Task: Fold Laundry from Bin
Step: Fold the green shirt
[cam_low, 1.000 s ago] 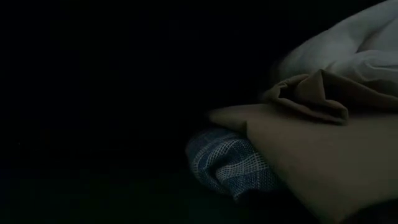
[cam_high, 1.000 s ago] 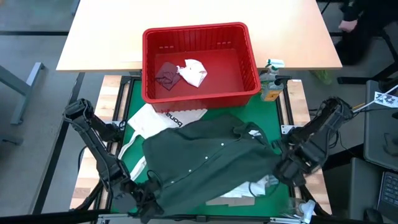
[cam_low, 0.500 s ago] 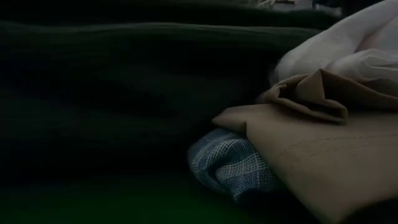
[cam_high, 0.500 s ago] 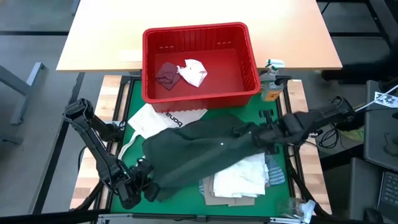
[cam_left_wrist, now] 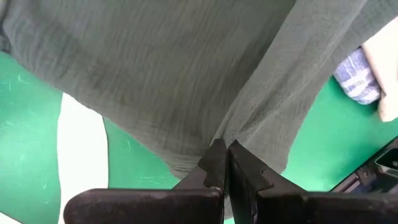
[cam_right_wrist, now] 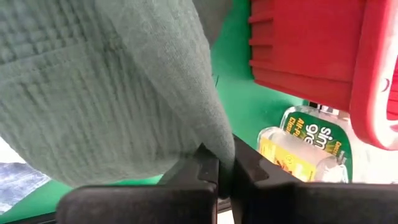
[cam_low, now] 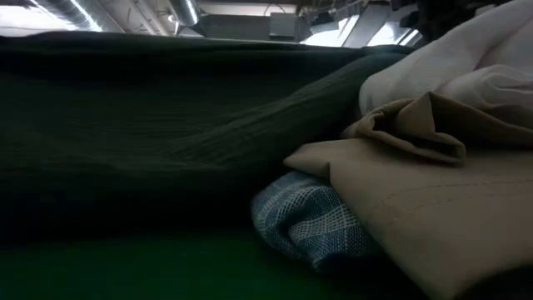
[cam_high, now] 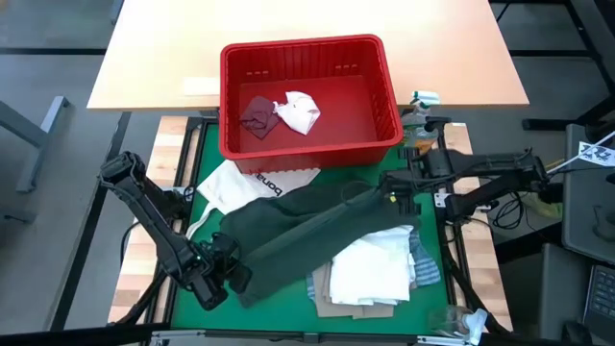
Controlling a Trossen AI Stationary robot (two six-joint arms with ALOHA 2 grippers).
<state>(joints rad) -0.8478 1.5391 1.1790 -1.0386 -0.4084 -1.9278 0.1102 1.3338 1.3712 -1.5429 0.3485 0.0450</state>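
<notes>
The dark green-grey top (cam_high: pixel 307 231) stretches across the green mat between my two grippers. My left gripper (cam_high: pixel 229 269) is shut on it at the near left. My right gripper (cam_high: pixel 389 197) is shut on it at the right, in front of the red bin (cam_high: pixel 309 96). A pile of white shirt (cam_high: pixel 375 274), tan shirt (cam_low: pixel 433 217) and blue-striped cloth (cam_low: pixel 308 221) lies at the near right, partly under the top. Small maroon (cam_high: pixel 258 115) and white (cam_high: pixel 298 111) pieces lie in the bin. My left gripper pinches a fold of the top's near-left end (cam_left_wrist: pixel 239 127) between its two fingers. The cloth runs away from the fingers, drawn into a ridge. My right gripper pinches the top's right end (cam_right_wrist: pixel 211 134) between its two fingers; the cloth hangs bunched over them.
A white tote bag with black lettering (cam_high: pixel 255 187) lies on the mat under the top's left part. A bottle with a yellow label (cam_high: pixel 418 135) stands right of the bin. A wooden table (cam_high: pixel 154 58) lies beyond the bin.
My right gripper has swung from the near right toward the far edge and the bin, drawing the top's right end with it. The top has been pulled off the pile and narrowed into a band, uncovering the white shirt. My left gripper has shifted slightly toward the far edge.
</notes>
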